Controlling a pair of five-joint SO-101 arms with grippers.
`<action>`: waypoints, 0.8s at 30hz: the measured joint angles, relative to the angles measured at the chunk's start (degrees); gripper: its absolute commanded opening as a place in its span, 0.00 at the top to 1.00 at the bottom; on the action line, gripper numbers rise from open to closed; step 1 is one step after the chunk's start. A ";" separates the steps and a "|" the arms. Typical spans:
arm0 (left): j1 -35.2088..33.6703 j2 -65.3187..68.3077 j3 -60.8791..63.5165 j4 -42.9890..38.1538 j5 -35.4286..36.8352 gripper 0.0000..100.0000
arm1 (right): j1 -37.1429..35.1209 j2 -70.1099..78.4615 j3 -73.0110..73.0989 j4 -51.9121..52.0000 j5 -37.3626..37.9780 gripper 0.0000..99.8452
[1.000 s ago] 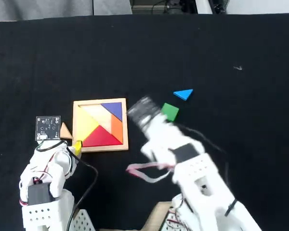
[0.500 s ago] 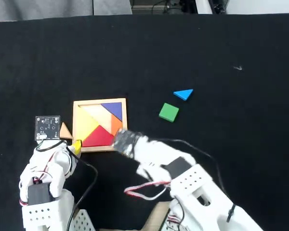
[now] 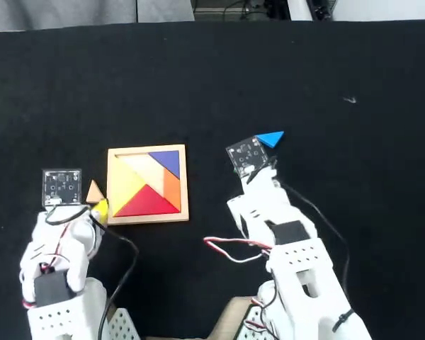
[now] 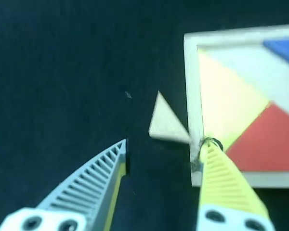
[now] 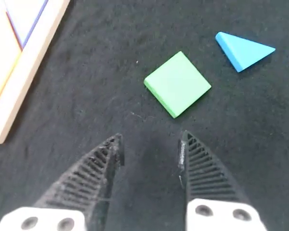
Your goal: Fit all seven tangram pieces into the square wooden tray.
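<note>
Swinging right from the tray [image 3: 149,218], the right gripper [image 5: 149,144], spread and empty, came up just short of the green square [image 5: 177,84], probably its next pick, while the left gripper [image 4: 165,142] gaped empty at the tan triangle [image 4: 164,122].

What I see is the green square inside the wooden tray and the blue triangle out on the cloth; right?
No. The green square lies outside the wooden tray, on the cloth like the blue triangle; the right wrist view shows it.

My two white arms
My left arm [image 3: 57,258] and right arm [image 3: 287,244] wore white shells with trailing cables [image 3: 227,244]; my left gripper [image 4: 164,144] had one grey ribbed finger and one yellow, my right gripper [image 5: 150,139] two black ones.
</note>
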 measured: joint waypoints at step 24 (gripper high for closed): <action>-2.02 51.78 -40.00 7.47 -2.37 0.75 | 0.09 0.00 0.35 -0.44 -0.18 0.81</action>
